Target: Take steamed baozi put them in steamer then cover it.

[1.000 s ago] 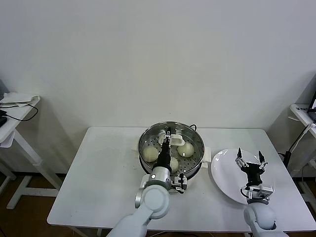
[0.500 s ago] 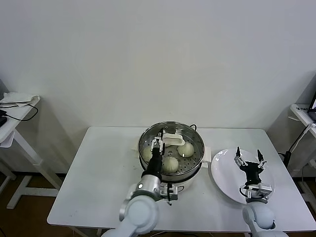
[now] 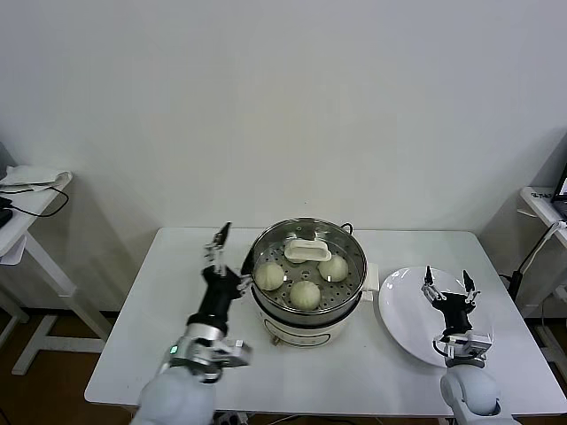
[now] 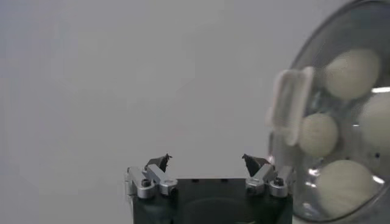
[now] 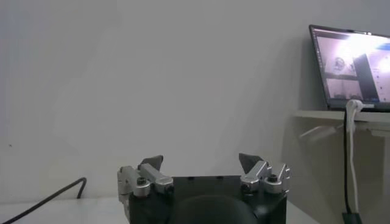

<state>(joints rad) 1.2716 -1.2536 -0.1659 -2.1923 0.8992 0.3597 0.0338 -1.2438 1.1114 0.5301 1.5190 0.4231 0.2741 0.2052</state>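
The steamer [image 4: 341, 122] is cut off at the left wrist view's edge, its cover's handle [image 4: 286, 103] blurred.

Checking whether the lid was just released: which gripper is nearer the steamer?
Left. The left gripper hangs open just beside the steamer; the right gripper is open over the white plate.

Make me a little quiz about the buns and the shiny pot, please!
1. True or false: the cover sits on the steamer.
2. How many steamed baozi show through the glass in the head view?
3. Which gripper is closest to the steamer? A) left gripper B) right gripper

Key:
1. True. The white handle lies across the top of the pot.
2. Three are clear; the handle may hide another.
3. A. The left gripper is open just beside the pot's left side; the right gripper is open above the white plate.
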